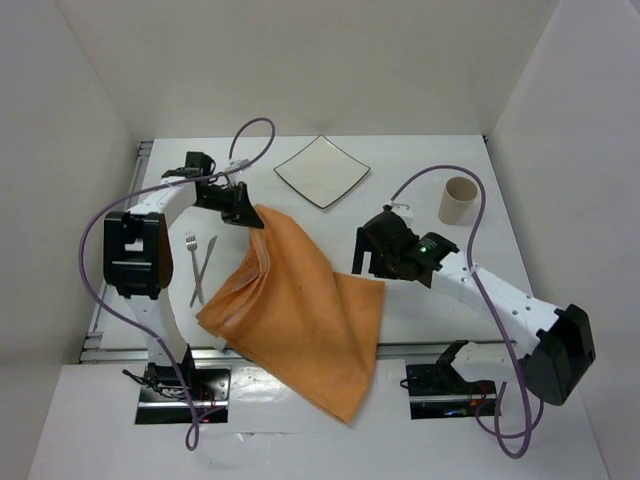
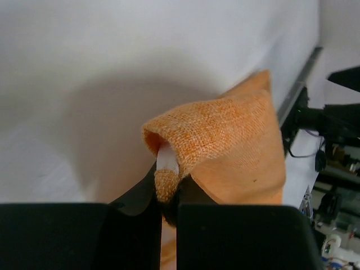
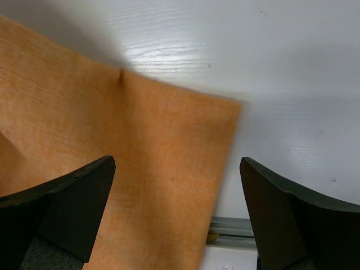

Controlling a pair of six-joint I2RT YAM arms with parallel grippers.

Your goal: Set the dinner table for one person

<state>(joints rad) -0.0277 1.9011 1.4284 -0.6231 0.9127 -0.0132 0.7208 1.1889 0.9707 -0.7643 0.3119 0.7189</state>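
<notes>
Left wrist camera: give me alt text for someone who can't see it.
The left end effector pinches a folded corner of an orange woven cloth mat, holding it up over the large matte-white tabletop, where its soft shadow falls. A metal rail runs along the tabletop's edge at the right of the picture.

The white table point(image 1: 440, 300) carries a square plate point(image 1: 322, 171) far centre, a cup point(image 1: 459, 201) far right, a fork point(image 1: 193, 260) and knife point(image 1: 205, 262) left, and an orange cloth point(image 1: 300, 310) overhanging the near edge.
</notes>
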